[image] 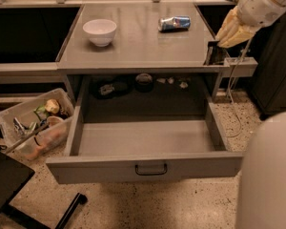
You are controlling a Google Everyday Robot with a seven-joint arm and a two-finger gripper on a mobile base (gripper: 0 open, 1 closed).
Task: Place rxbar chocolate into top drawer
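My gripper (215,55) is at the desk's right front corner, below the beige wrist (234,28). It is shut on a small dark flat thing, the rxbar chocolate (212,53), held upright just above the desktop edge; most of the bar shows below the fingers. The top drawer (105,168) is pulled wide open below the desktop, with a dark bar handle (151,169) on its front. Its inside shows bare grey metal at the front and several small items at the back. The gripper is above and behind the drawer's right rear corner.
A white bowl (100,31) and a blue-and-silver soda can (174,23) sit on the grey desktop (138,46). A plastic bin (19,116) of clutter stands on the floor at left beside a dark chair base (9,185). My white body (269,175) fills the lower right.
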